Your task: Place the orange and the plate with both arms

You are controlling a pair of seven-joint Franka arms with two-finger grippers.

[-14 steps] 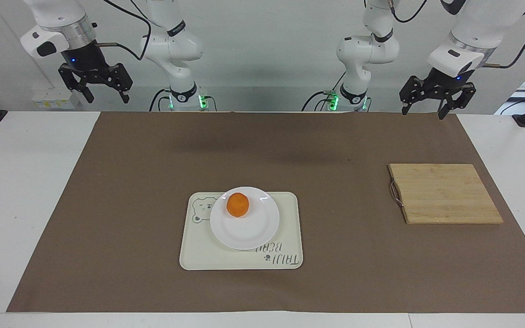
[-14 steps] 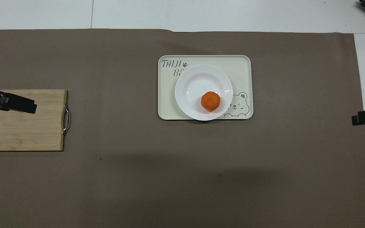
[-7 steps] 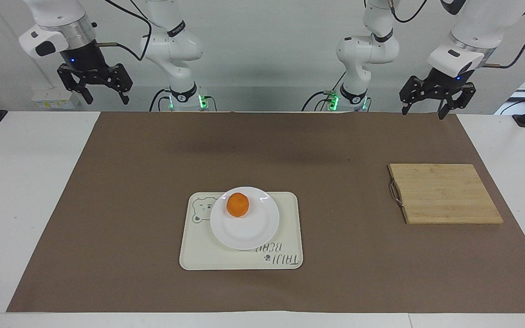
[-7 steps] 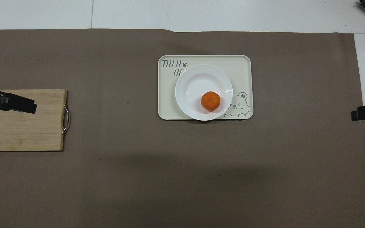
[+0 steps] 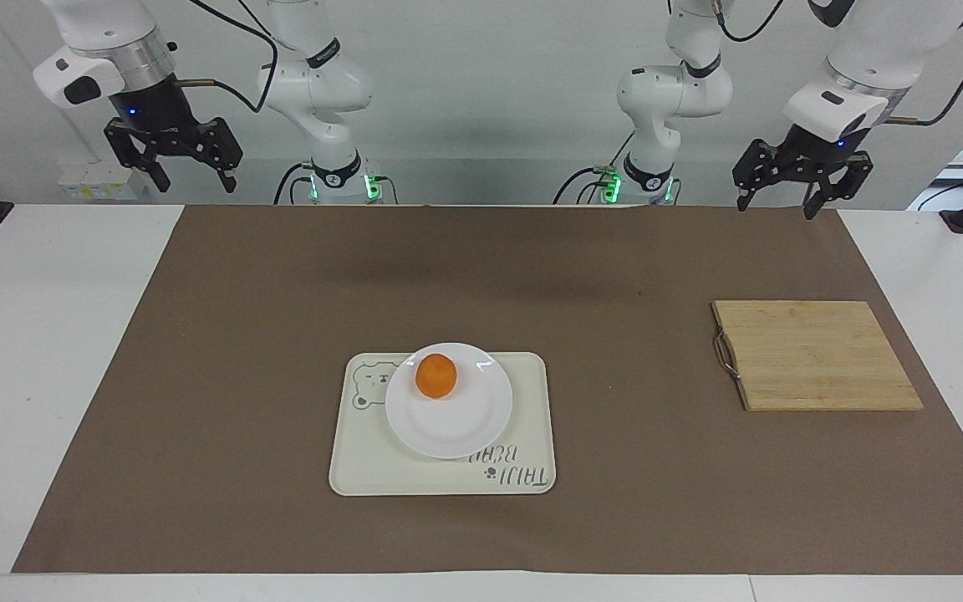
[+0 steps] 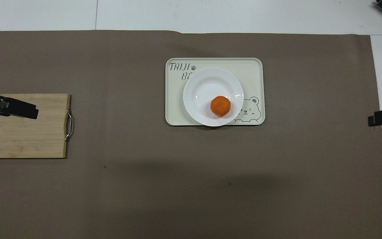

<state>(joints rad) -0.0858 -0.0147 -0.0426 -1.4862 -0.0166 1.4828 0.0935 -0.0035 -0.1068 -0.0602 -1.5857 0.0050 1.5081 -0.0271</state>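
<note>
Tray sat mid-mat w/ plate on it, orange resting on plate's robot-side edge. Left gripper & right gripper hung raised, jaws apart, empty. Risk: tilting plate during lift, orange rolls off.

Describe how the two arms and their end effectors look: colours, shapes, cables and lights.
Both arms are glossy white, with rounded jointed segments and black bands at the joints. The left end effector and the right end effector are black, with two linked fingers each, below a silvery wrist ring and a white block. Dark cables loop along the upper links, a small blue light shows at each wrist, and green lights glow at both bases.
</note>
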